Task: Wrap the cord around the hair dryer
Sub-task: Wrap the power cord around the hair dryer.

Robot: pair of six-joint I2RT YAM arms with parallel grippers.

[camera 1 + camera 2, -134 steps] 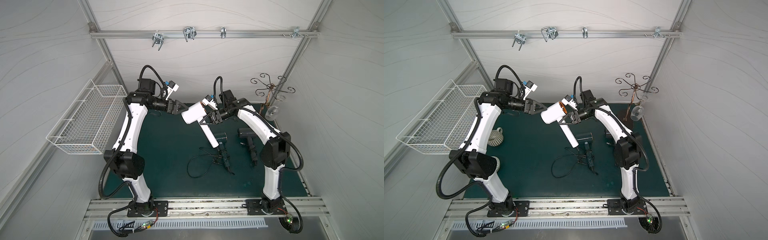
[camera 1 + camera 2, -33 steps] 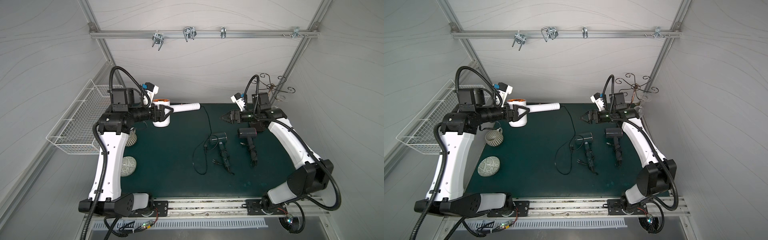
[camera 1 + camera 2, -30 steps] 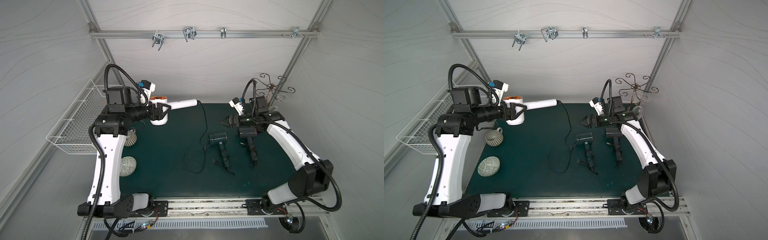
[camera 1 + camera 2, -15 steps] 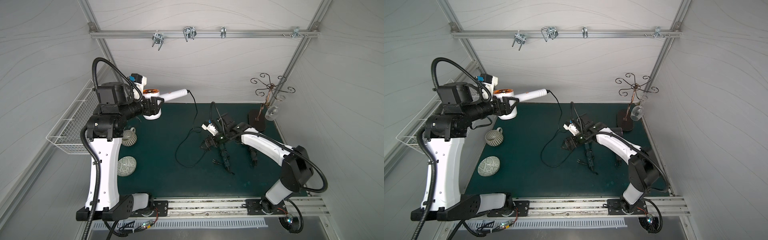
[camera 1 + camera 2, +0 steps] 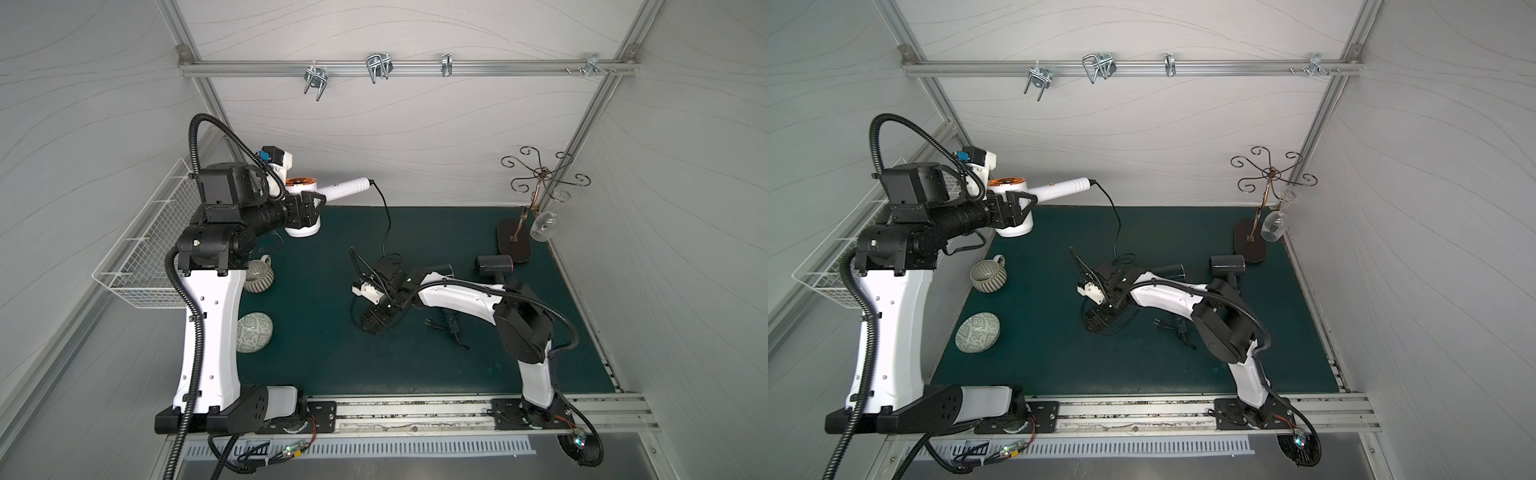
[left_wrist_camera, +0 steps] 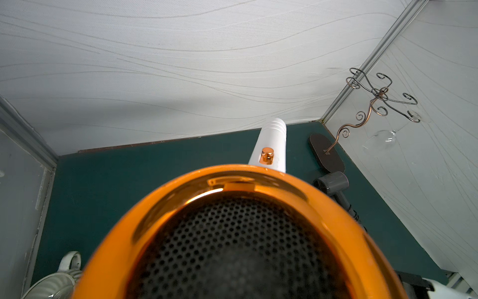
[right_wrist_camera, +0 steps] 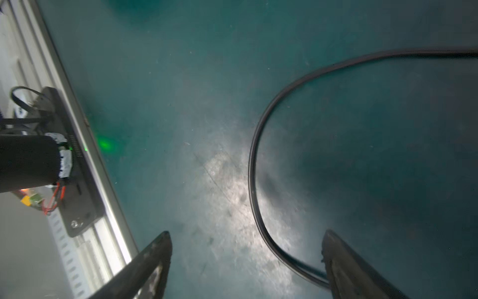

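Observation:
The white hair dryer (image 5: 345, 190) with an orange rear grille (image 6: 116, 246) hangs in the air at the back left. My left gripper (image 5: 305, 208) is shut on its barrel, seen in both top views (image 5: 1017, 208). The black cord (image 5: 386, 224) drops from the handle's end to the green mat (image 5: 316, 353) and loops there. My right gripper (image 5: 376, 324) is low over the mat's middle, pointing down. In the right wrist view it (image 7: 245, 248) stands open, and the cord (image 7: 252, 168) curves between its fingers (image 7: 155, 259), close to one of them.
Two dark hair dryers lie on the mat's right half, one (image 5: 494, 264) with its handle partly hidden, the other (image 5: 444, 270) behind my right arm, its plug (image 5: 432, 326) beside it. A ribbed cup (image 5: 257, 276) and patterned bowl (image 5: 253, 332) sit left. Wire basket (image 5: 149, 249) on the left wall; glass stand (image 5: 536, 187) at back right.
My left arm has raised the hair dryer up and further left, drawing the cord upward. My right arm has swung from the back right down to the cord loop on the mat.

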